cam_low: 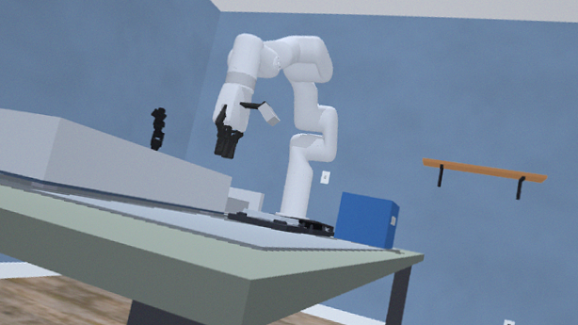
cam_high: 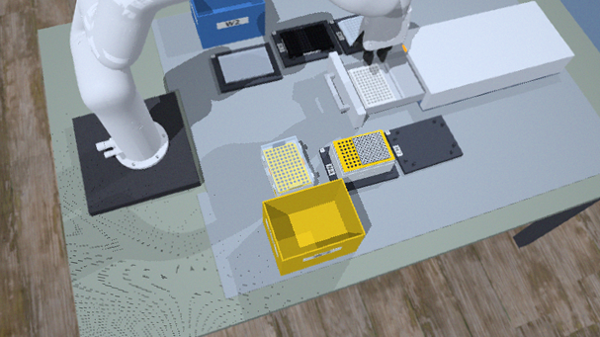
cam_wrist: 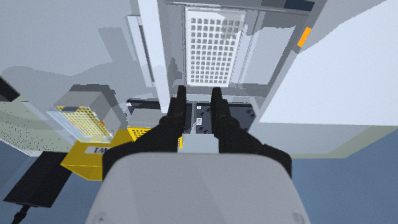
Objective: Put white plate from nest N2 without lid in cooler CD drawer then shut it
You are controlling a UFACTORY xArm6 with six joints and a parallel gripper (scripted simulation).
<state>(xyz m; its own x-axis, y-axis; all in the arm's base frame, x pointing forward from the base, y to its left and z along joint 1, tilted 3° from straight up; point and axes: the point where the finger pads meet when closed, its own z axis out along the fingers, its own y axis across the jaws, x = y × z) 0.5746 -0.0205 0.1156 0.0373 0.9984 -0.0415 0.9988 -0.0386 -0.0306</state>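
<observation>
The white plate lies flat in the open drawer of the cooler CD, in the place nearer the drawer's front panel, with its long side across the drawer. The amber lamp is lit. The bar handle faces the arm's base. My gripper hangs in the air above the drawer's far end, clear of the plate. Its fingers are drawn close together with nothing between them. In the wrist view the gripper points down, with the plate and the lamp beyond it.
An empty black nest and a lidded plate lie left of the drawer, and the blue bin stands behind them. The tip box, a yellow tip rack, a black nest and the yellow bin are in front.
</observation>
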